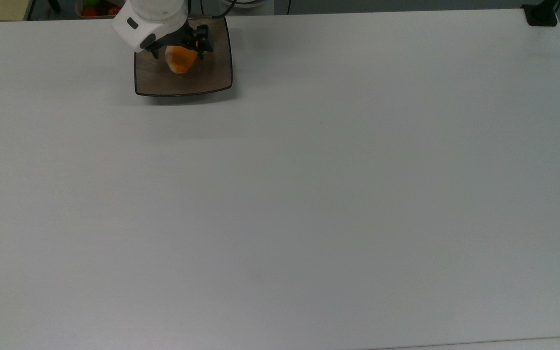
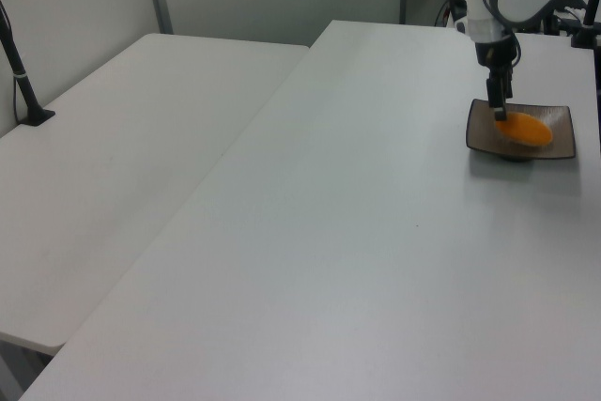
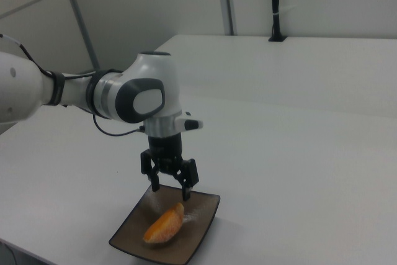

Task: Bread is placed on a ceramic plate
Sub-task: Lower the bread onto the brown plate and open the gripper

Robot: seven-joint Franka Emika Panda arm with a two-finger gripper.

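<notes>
Now the bread (image 3: 164,228) lies in the ceramic plate (image 3: 201,237) — claw (image 3: 172,188) spread just above.

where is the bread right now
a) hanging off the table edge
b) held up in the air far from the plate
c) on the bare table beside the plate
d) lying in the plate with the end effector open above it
d: in the right view the bread lies in the plate, and the end effector stands just above it with its fingers spread apart.
</notes>
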